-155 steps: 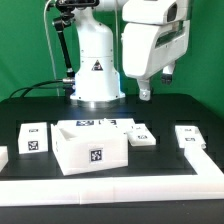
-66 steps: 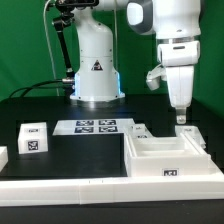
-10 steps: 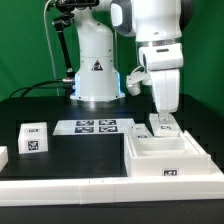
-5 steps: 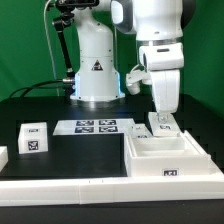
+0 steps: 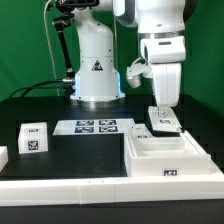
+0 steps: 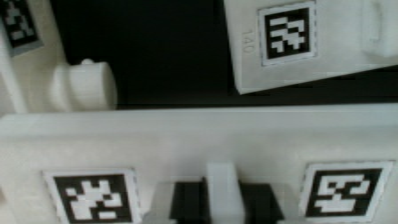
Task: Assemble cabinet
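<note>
The cabinet (image 5: 150,160), a large open white box shell with a small tag on its front, lies at the front on the exterior view's right. My gripper (image 5: 162,108) hangs just behind it and is shut on a flat white tagged panel (image 5: 166,122), held slightly above the table. In the wrist view my gripper (image 6: 217,200) has its dark fingers (image 6: 185,198) closed on a thin white ridge of this panel (image 6: 178,140), with a tag on each side. A second tagged white panel (image 6: 294,40) and a round white peg (image 6: 80,85) lie beyond it.
A small white tagged block (image 5: 33,137) sits at the exterior view's left, with another white piece (image 5: 3,156) at the left edge. The marker board (image 5: 97,126) lies mid-table before the white robot pedestal (image 5: 97,60). A low white wall (image 5: 60,186) borders the front.
My gripper has risen a little with the white panel in it. Since the oldest frames, the cabinet has gone from the middle to the front right and the arm has come down behind it.
</note>
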Controlling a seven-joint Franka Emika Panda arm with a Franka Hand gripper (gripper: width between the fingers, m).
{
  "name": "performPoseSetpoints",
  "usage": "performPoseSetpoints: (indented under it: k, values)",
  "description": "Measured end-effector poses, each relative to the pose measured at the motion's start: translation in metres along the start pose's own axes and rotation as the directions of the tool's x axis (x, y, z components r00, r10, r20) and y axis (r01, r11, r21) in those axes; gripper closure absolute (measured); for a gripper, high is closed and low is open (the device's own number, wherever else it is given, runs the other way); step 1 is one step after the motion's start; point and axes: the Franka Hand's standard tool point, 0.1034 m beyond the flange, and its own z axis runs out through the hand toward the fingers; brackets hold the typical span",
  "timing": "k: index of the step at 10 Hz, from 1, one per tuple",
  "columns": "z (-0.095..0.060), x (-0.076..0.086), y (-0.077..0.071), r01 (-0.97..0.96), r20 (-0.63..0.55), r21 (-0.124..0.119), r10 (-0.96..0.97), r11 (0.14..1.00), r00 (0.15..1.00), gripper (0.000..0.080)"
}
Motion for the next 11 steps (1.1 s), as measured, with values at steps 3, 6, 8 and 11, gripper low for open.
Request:
performPoseSetpoints:
  k: [3,6,8,11]
  values:
    - [0.0018,-0.0008,-0.0007,-0.002,0.0,0.004,0.002,1.0,1.0,0.0729]
    - [0.004,0.0007,0.007,0.111,-0.001,0.028,-0.111,0.993,0.994,0.0729]
    - [0.0054,-0.0001,0.006,0.094,0.0,0.029,-0.094,0.995,0.996,0.0729]
    - [0.0053,-0.0004,0.0072,0.092,-0.001,0.029,-0.092,0.995,0.996,0.0729]
